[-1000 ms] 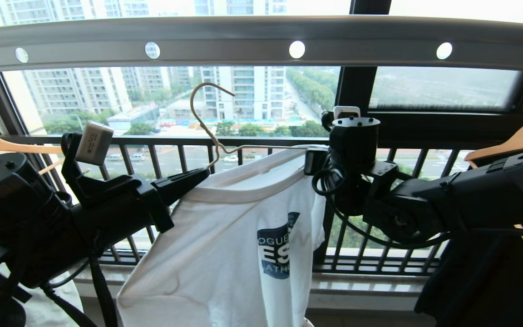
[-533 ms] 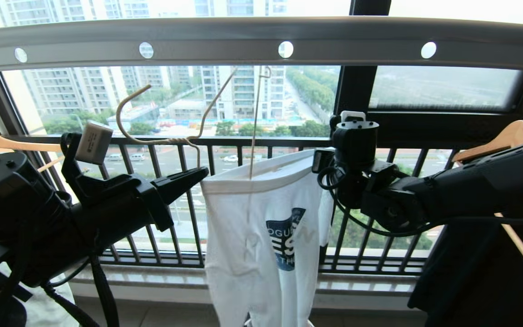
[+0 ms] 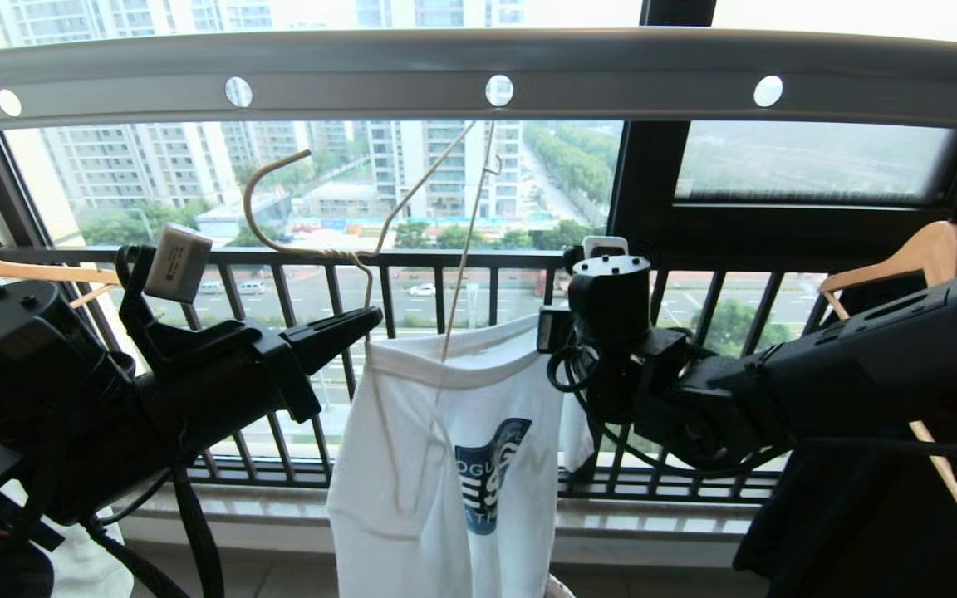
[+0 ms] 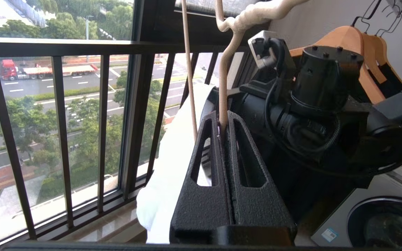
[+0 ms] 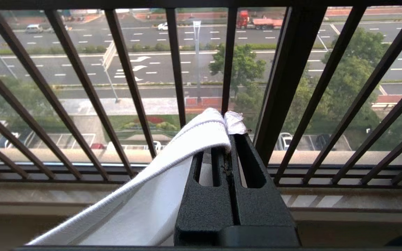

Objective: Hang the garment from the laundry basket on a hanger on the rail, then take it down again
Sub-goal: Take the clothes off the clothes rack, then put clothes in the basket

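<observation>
Presently catalogued, beneath the rail (image 3: 478,71):

Left gripper (image 4: 223,122): clenched on the hanger (image 3: 354,249), pinching the wire just below its twisted neck. The hanger is tipped over, its hook pointing sideways and off the rail, its shoulder wires rising steeply towards the bar.

Right gripper (image 5: 230,146): clenched on the garment (image 3: 445,465), pinching the collar edge at the side away from the left gripper.

Garment: hangs in a narrow bunch between the two grippers, print facing the robot, one hanger wire passing down into the neck opening. Laundry basket: not identifiable in these views.

Wooden hangers (image 3: 935,257): idle at both sides.

Risks, as judged: the thin wire could twist or slip in the left grip, since it is held at one narrow point; the collar, caught by a small fold, could pull free and drop the shirt; the wire end could snag the fabric as the shirt comes off.
</observation>
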Tool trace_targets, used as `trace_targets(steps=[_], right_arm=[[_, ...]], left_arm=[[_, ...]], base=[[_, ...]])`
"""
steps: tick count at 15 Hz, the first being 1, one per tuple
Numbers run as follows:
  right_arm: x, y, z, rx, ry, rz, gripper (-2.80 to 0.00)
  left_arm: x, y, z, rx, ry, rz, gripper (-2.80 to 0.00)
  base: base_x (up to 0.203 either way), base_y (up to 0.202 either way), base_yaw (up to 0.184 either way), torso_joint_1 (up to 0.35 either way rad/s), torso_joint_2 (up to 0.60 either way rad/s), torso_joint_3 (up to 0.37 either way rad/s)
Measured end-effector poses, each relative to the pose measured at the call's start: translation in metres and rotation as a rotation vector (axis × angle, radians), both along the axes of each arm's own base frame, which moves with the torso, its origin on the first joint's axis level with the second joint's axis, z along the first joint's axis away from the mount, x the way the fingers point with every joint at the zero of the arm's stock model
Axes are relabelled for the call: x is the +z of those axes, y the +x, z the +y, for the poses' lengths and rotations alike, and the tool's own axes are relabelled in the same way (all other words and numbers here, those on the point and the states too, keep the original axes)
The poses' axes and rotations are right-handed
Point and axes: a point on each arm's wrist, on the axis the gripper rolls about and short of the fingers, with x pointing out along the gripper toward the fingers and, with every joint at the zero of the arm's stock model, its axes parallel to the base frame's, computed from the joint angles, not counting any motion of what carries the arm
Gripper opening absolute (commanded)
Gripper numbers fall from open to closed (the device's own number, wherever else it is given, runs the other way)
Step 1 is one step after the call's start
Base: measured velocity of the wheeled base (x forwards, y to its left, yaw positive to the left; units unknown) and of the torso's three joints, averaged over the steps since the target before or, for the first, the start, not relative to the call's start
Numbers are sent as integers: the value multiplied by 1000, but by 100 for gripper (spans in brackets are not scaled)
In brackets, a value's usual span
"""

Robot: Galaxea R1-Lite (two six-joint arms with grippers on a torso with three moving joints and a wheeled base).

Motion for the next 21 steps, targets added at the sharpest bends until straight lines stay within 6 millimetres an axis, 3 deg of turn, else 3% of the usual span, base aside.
trace_targets(steps=[3, 7, 11, 21], right_arm=[[-22, -34, 36, 121, -41, 51, -280], [-35, -54, 50, 187, -65, 69, -280], [-51, -47, 50, 192, -107, 101, -280], [-138, -3, 24, 234, -293, 292, -280]], left_arm=[[-5, 4, -2, 10, 17, 6, -280], [-16, 14, -4, 60, 48, 15, -280], [-23, 19, -6, 80, 74, 19, -280], [-44, 29, -10, 86, 149, 49, -280]], base=[[0, 0, 0, 0, 0, 0], [0, 0, 0, 0, 0, 0], [0, 0, 0, 0, 0, 0], [0, 0, 0, 0, 0, 0]])
